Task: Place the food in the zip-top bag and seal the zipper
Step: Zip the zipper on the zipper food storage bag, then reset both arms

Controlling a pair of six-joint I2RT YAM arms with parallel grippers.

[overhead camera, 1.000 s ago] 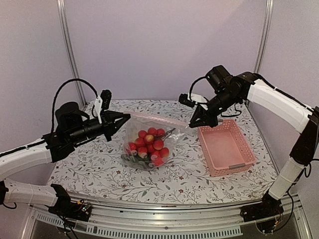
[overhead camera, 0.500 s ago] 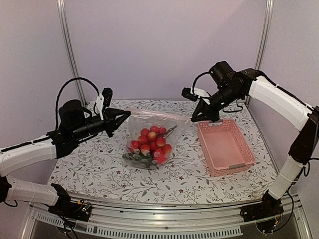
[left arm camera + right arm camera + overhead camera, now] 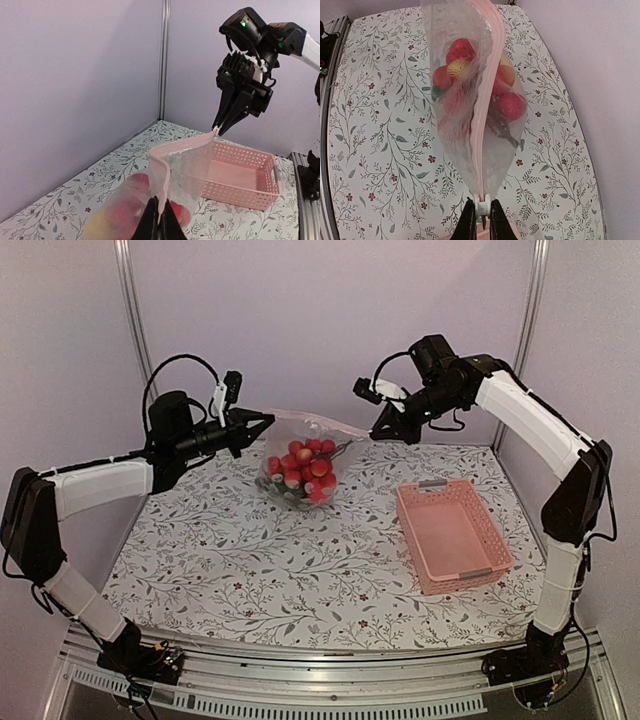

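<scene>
The zip-top bag (image 3: 304,452) hangs in the air between my two grippers, over the back of the table. Its zipper (image 3: 318,420) is a pink strip along the top edge, stretched taut. The food (image 3: 303,468), mostly red balls with yellow and dark green pieces, sits in the bag's bottom. My left gripper (image 3: 268,419) is shut on the left end of the zipper strip (image 3: 167,170), as the left wrist view (image 3: 160,221) shows. My right gripper (image 3: 377,433) is shut on the white slider (image 3: 481,206) at the right end, as the right wrist view (image 3: 481,214) shows, with the food (image 3: 460,50) in the bag beyond.
The pink slotted basket (image 3: 452,537) stands empty at the right of the flowered table (image 3: 250,570); it also shows in the left wrist view (image 3: 245,175). Purple walls and metal posts close in the back and sides.
Both grippers have risen and moved toward the back wall, lifting the bag with the food off the table. The zipper strip stays stretched between them.
</scene>
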